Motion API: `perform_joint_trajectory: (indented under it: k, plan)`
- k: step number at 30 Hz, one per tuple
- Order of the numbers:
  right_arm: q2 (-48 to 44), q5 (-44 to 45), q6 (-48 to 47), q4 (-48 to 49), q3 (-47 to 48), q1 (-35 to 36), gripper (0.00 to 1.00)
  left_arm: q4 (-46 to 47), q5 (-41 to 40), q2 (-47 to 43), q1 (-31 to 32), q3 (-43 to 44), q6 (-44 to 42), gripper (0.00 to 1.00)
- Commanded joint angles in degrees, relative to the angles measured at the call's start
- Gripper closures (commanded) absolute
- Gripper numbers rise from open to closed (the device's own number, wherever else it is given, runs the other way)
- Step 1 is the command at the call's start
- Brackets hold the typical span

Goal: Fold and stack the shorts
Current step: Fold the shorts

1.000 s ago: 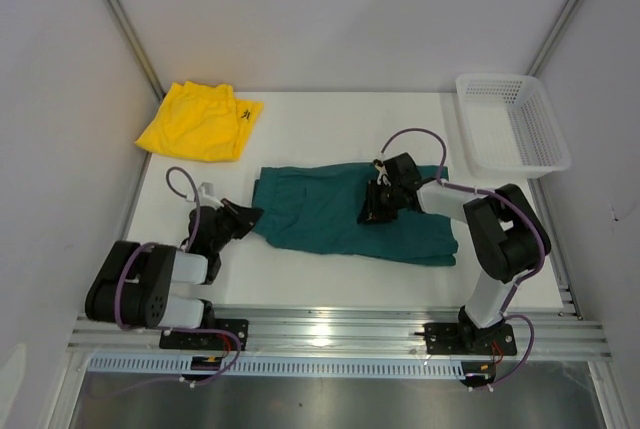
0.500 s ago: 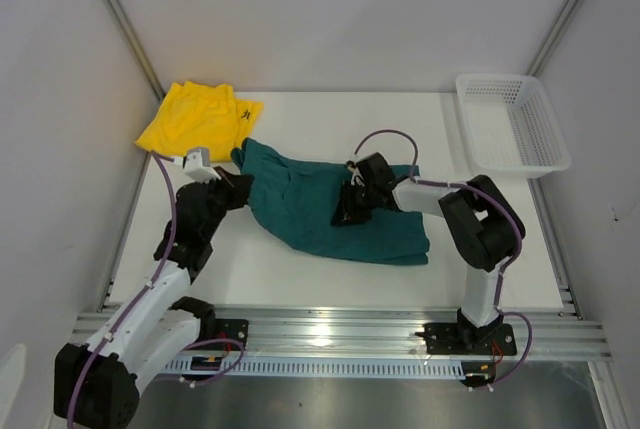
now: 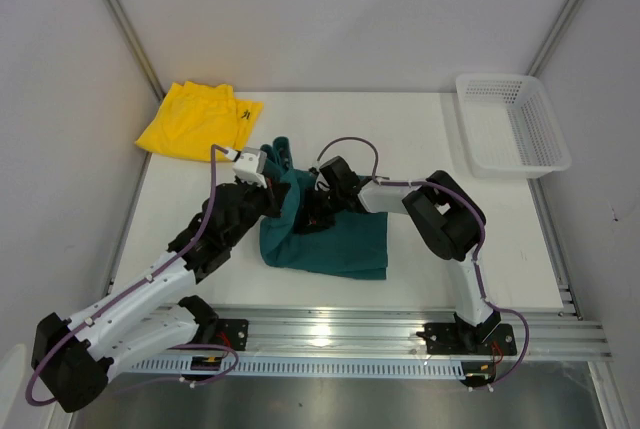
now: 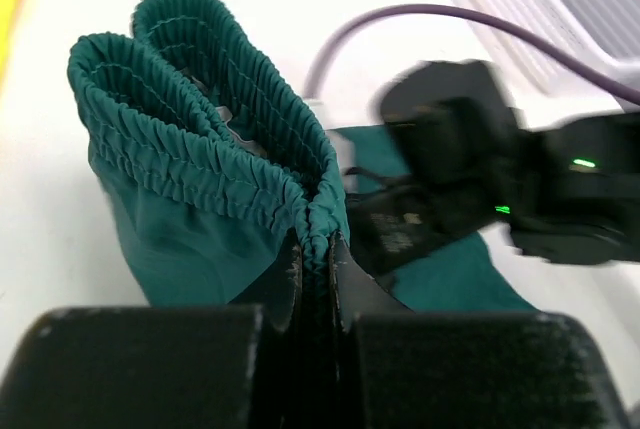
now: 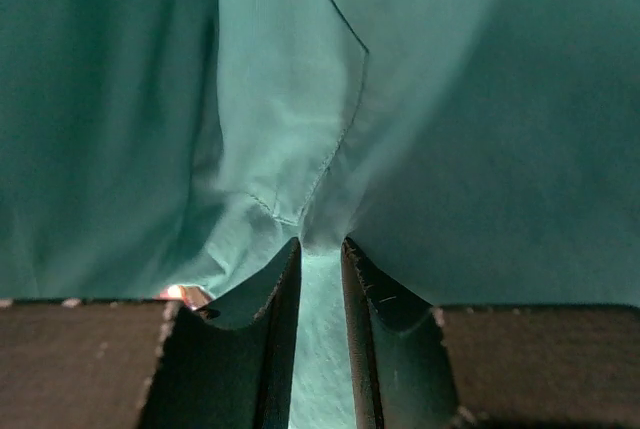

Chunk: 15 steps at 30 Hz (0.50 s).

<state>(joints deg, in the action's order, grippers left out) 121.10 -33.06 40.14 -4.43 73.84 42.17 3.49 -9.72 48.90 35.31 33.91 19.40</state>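
The teal shorts lie bunched in the middle of the table, their long side running slantwise. The stretchy waistband is lifted at the far left end, pointing toward the yellow shorts in the far left corner, and the legs lie flat toward the near right. The left gripper is squeezed tight on the folded waistband, and the right gripper pinches a small fold of teal cloth near the middle — fingers close, cloth between them.
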Motion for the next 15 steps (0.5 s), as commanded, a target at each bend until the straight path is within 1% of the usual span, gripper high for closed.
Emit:
perform_joint_trajectory:
  k: [1, 5, 7, 8, 11, 15]
  plan:
    - [6.69, 6.52, 1.43, -4.98, -1.86, 2.47, 0.73, 1.79, -4.16, 0.75, 6.07, 6.16, -6.29, 1.0]
    - [8.88, 5.64, 4.15, -2.26, -0.9, 3.62, 0.72, 0.74, -6.62, 1.98, 13.09, 10.11, -10.34, 1.0]
    - [9.42, 4.07, 4.95, -1.47, -0.54, 3.71, 0.72, 0.03, -8.82, 2.94, 15.57, 10.91, -12.8, 1.0]
    - [9.59, 3.79, 5.12, -0.94, -0.19, 3.62, 0.72, -0.84, -11.35, 3.39, 18.02, 11.7, -13.5, 1.0]
    - [9.51, 2.92, 4.86, -1.02, 0.51, 3.27, 0.71, -2.08, -14.01, 5.31, 21.1, 12.58, -15.53, 1.0]
    - [7.93, 0.02, 5.39, 0.2, 0.25, 2.21, 0.67, -1.99, -15.24, 6.9, 22.52, 12.32, -17.02, 1.0]
